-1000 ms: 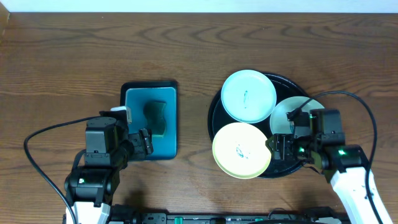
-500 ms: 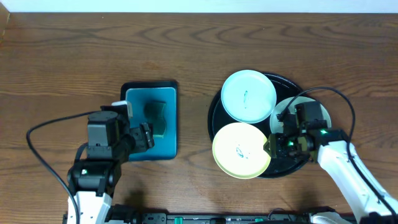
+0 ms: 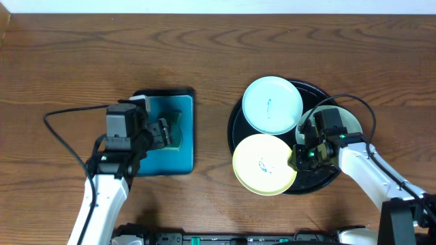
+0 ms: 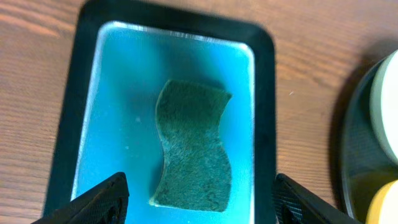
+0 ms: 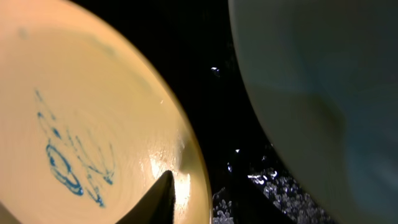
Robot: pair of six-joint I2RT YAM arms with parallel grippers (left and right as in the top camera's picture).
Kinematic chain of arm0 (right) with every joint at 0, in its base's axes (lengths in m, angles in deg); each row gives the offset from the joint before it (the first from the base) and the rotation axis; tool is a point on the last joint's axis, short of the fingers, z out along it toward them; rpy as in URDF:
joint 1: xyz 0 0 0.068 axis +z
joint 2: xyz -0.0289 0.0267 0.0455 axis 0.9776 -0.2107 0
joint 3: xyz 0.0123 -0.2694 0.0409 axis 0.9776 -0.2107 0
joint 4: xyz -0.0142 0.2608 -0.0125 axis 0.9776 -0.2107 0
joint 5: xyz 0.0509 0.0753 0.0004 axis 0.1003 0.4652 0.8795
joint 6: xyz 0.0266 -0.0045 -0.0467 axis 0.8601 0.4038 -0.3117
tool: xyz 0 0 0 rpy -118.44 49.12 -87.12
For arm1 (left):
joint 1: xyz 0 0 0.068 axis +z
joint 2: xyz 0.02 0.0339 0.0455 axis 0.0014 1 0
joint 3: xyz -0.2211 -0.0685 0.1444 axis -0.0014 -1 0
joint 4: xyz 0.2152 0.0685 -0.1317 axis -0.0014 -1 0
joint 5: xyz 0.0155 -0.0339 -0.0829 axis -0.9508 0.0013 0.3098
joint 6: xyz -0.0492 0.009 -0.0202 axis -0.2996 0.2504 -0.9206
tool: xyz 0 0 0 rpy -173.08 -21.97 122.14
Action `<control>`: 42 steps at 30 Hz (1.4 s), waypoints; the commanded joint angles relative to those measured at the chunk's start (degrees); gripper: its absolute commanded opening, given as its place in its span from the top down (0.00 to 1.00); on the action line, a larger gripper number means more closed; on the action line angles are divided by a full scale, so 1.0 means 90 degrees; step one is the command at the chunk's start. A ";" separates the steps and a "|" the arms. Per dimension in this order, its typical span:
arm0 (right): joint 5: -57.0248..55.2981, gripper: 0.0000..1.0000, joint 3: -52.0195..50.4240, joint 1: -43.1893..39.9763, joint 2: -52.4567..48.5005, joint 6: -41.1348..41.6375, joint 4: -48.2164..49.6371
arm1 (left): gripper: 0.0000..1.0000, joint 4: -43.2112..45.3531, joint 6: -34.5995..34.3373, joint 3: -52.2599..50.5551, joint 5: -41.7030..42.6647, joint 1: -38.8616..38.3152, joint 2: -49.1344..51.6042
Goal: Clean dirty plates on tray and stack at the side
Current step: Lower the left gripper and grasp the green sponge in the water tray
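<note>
Three plates sit on the glossy black tray point(image 3: 235, 128): the yellow plate point(image 3: 264, 164) scribbled in blue, a mint plate point(image 3: 272, 104) faintly smeared, and a second mint plate point(image 5: 311, 74) half under my right arm. My right gripper point(image 3: 298, 158) has reached the yellow rim; whether it pinches, I cannot tell. My left gripper point(image 3: 163, 133), spread wide, has advanced over the green sponge point(image 4: 193, 152).

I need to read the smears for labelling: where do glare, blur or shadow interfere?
Overhead: even light, sharp; the smear on the yellow plate is small but visible. Right wrist: that smear is clear, a glare spot near the rim, sparkles on the black tray, the right mint plate soft and shaded. Left wrist: sponge sharp, pale sheen on the teal tray at its far end.
</note>
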 commanded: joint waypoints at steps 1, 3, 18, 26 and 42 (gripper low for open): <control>-0.0022 0.77 0.0112 0.0046 -0.0170 0.0061 0.0102 | 0.27 0.0104 0.0017 0.0146 0.0027 -0.0107 0.0488; -0.0022 0.82 0.0112 0.0046 -0.0228 0.0061 0.0180 | 0.27 0.0177 0.0019 0.0146 0.0022 -0.0194 0.0665; -0.0024 0.93 0.0112 0.0044 -0.0250 0.0058 0.0282 | 0.31 0.0578 0.0017 0.0146 -0.0330 -0.0296 0.1496; -0.0022 0.95 0.0112 0.0044 -0.0250 0.0058 0.0279 | 0.34 0.0911 0.0017 0.0146 -0.0330 -0.0296 0.1987; -0.0022 0.97 0.0112 0.0044 -0.0250 0.0058 0.0296 | 0.48 0.1528 0.0017 0.0146 -0.0328 -0.0296 0.2858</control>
